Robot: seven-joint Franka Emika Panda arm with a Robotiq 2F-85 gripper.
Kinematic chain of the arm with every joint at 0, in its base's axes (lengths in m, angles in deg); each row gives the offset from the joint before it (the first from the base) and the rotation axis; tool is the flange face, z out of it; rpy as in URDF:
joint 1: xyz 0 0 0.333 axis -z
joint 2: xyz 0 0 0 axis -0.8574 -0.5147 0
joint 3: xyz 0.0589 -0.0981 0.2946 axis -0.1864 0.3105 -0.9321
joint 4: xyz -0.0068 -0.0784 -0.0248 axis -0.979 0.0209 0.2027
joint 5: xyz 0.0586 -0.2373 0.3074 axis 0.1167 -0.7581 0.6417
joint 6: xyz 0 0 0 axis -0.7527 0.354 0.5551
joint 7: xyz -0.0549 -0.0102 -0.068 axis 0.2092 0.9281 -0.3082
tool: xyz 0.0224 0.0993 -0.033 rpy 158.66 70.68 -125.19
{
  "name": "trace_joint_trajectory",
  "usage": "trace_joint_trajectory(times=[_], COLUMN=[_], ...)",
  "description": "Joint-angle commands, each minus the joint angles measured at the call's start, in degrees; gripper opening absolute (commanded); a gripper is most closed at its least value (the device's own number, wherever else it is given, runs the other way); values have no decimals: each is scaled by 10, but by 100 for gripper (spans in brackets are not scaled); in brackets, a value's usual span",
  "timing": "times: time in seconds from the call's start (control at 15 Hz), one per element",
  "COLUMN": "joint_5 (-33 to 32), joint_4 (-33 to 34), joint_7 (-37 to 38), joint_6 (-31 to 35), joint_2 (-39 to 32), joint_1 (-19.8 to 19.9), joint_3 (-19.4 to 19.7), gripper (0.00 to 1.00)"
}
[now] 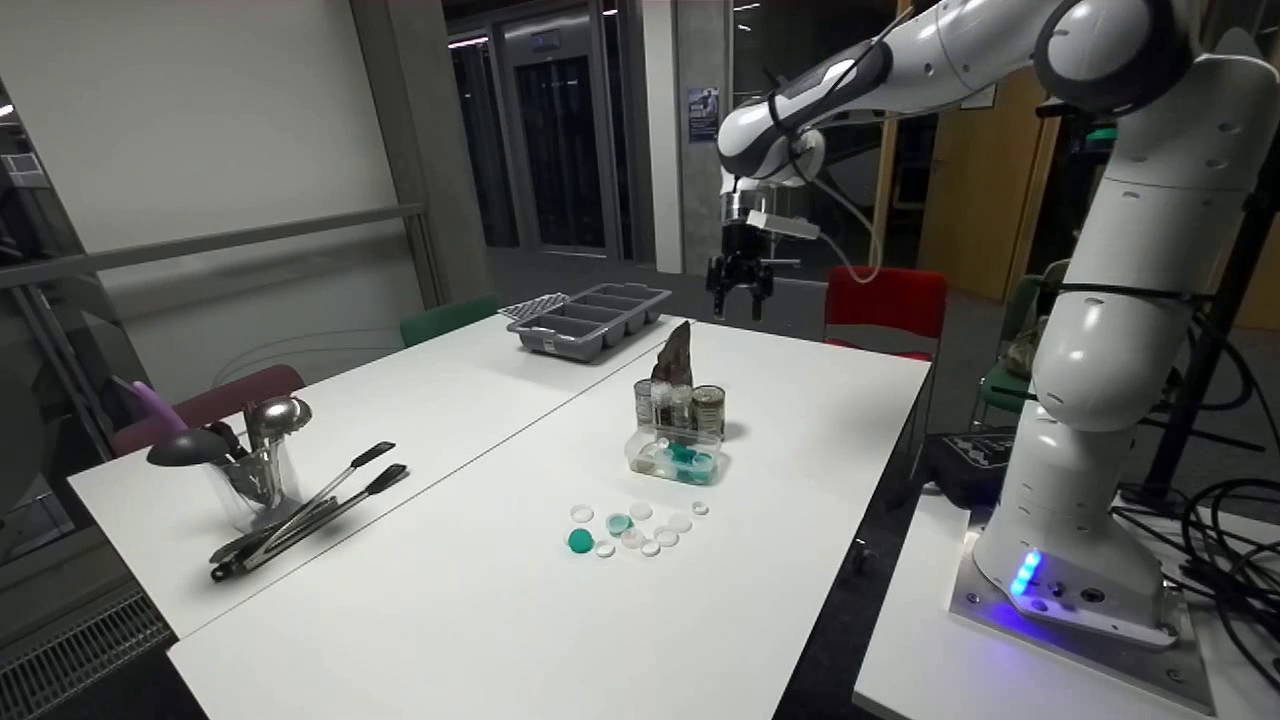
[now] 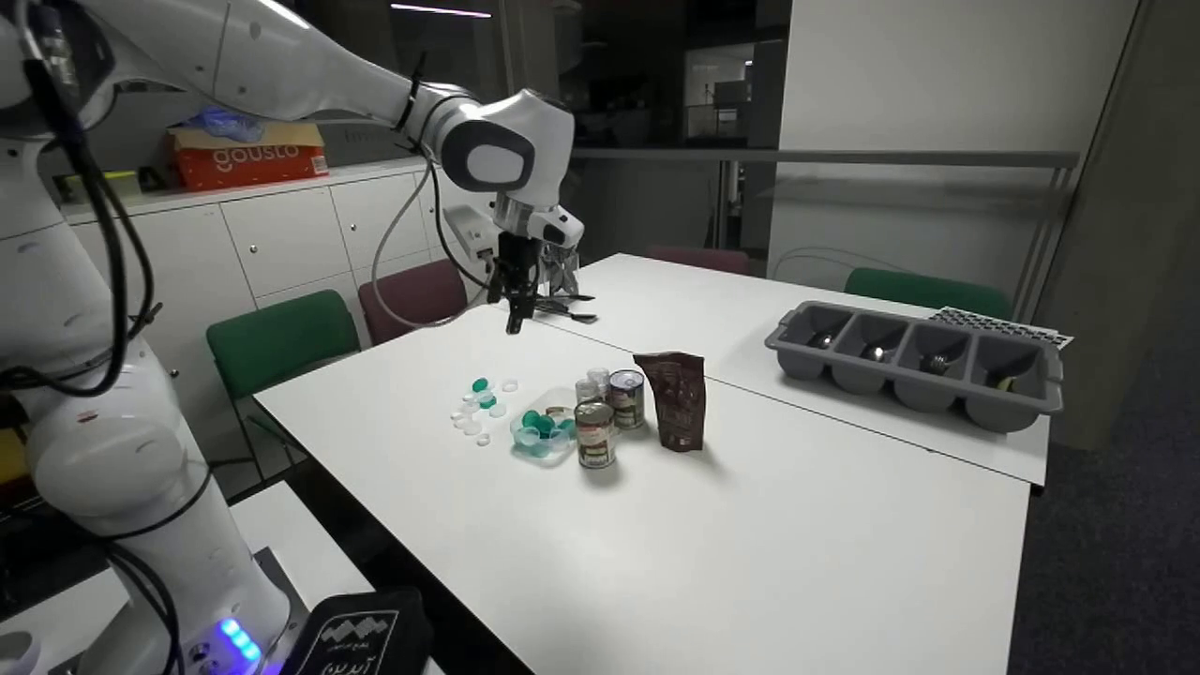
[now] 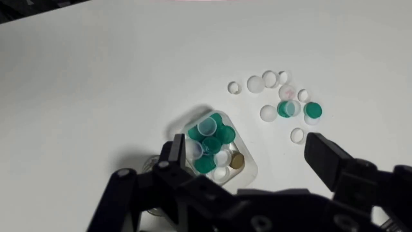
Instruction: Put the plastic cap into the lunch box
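The lunch box, a small clear container, stands on the table in both exterior views (image 1: 640, 466) (image 2: 517, 439) and in the wrist view (image 3: 248, 170). It holds several green, clear and white caps and a brown one. Several loose caps lie beside it, white or clear ones (image 3: 268, 113) and green ones; a green cap shows in all views (image 1: 580, 541) (image 2: 480, 384) (image 3: 313, 110). My gripper (image 1: 738, 308) (image 2: 506, 317) (image 3: 245, 143) is open and empty, well above the table. In the wrist view its left finger covers part of the box's edge.
Cans (image 1: 709, 411) (image 2: 595, 435), small clear jars (image 1: 661, 402) and a dark upright pouch (image 1: 675, 356) (image 2: 677, 403) stand close beside the box. A grey compartment tray (image 1: 565, 345) (image 2: 848, 375) is farther off. Tongs (image 1: 300, 520) and a utensil cup (image 1: 255, 490) are across the table.
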Motion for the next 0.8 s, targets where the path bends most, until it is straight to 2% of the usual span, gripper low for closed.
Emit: trace_joint_trajectory(times=[0.0,0.13,0.2,0.33,0.73], joint_5=[-26,-73,-42,-46,-49], joint_4=[94,144,83,94,96], joint_7=[94,146,106,114,117], joint_6=[21,-37,6,5,3], joint_2=[-83,-137,-84,-105,-105], joint_1=[-10,-18,-11,-15,-13], joint_3=[-37,-49,-46,-52,-49], gripper=[100,100,100,100,100])
